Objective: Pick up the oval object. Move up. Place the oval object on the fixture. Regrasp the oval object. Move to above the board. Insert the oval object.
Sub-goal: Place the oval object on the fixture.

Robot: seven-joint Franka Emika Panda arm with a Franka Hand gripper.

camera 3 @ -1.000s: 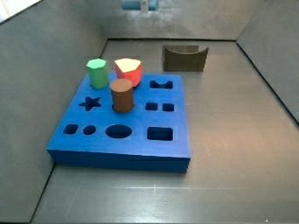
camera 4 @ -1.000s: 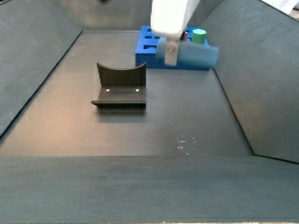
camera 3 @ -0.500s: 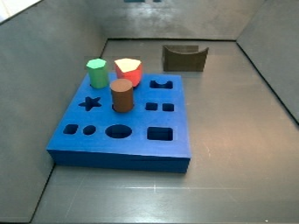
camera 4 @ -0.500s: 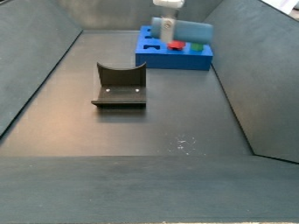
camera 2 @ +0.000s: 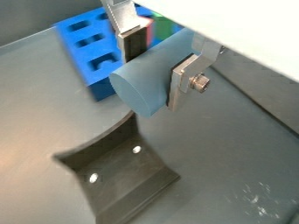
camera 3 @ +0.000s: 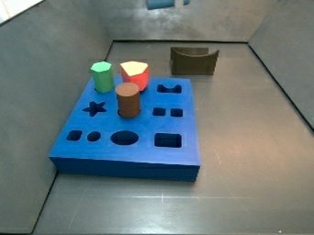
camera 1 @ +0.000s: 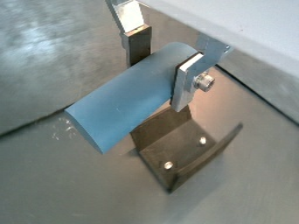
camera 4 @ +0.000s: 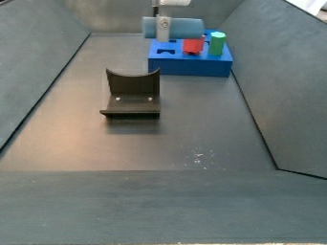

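The oval object (camera 1: 122, 101), a smooth pale grey-blue peg, lies crosswise between my silver fingers (camera 1: 191, 77), and my gripper (camera 1: 163, 61) is shut on it. In both wrist views it hangs in the air over the dark fixture (camera 1: 181, 162) without touching it. The other wrist picture shows the oval object (camera 2: 142, 83), my gripper (camera 2: 158, 59), the fixture (camera 2: 111, 171) and the blue board (camera 2: 87, 48) beyond. In a side view my gripper (camera 4: 161, 21) holds the oval object (camera 4: 182, 26) high, behind the fixture (camera 4: 130, 94) and before the board (camera 4: 192, 62).
On the board (camera 3: 128, 133) stand a green hexagonal peg (camera 3: 102, 76), a red and cream peg (camera 3: 134, 73) and a brown cylinder (camera 3: 128, 101). Grey walls slope up around the floor. The fixture (camera 3: 194, 61) stands behind the board.
In the side view my gripper, still shut on the oval object, has shifted left and up. Board, pegs and fixture have not moved.
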